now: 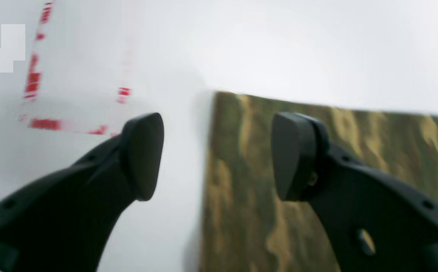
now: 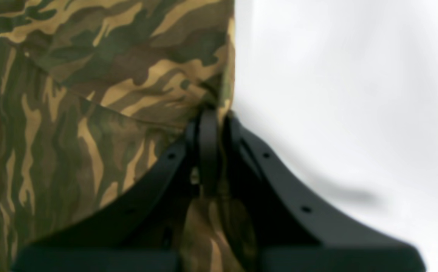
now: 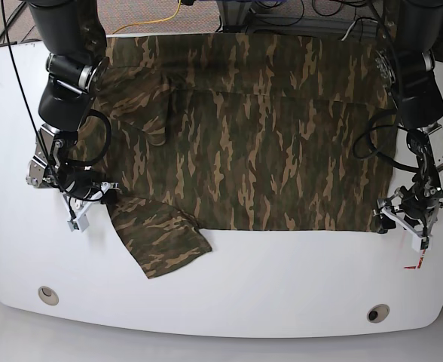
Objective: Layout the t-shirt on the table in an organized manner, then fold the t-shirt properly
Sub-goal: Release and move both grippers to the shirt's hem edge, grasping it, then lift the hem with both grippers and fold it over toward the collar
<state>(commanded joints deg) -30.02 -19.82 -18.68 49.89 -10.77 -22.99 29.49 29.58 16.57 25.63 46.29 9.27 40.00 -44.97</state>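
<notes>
The camouflage t-shirt (image 3: 267, 143) lies spread across the white table (image 3: 282, 286), with one sleeve (image 3: 161, 241) angled toward the front edge. My right gripper (image 3: 105, 194) is at the shirt's left edge. In the right wrist view this gripper (image 2: 209, 121) is shut on a pinch of the t-shirt (image 2: 90, 113). My left gripper (image 3: 401, 221) sits by the shirt's front right corner. The left wrist view shows it (image 1: 219, 156) open, one finger over the t-shirt (image 1: 373, 143) and the other over bare table (image 1: 173, 56), nothing held.
Red tape marks (image 3: 415, 265) lie beside the left gripper, and show as a broken outline (image 1: 33, 81) in the left wrist view. Two round grommet holes (image 3: 48, 294) (image 3: 377, 312) sit near the front edge. Cables (image 3: 161, 15) run behind the table.
</notes>
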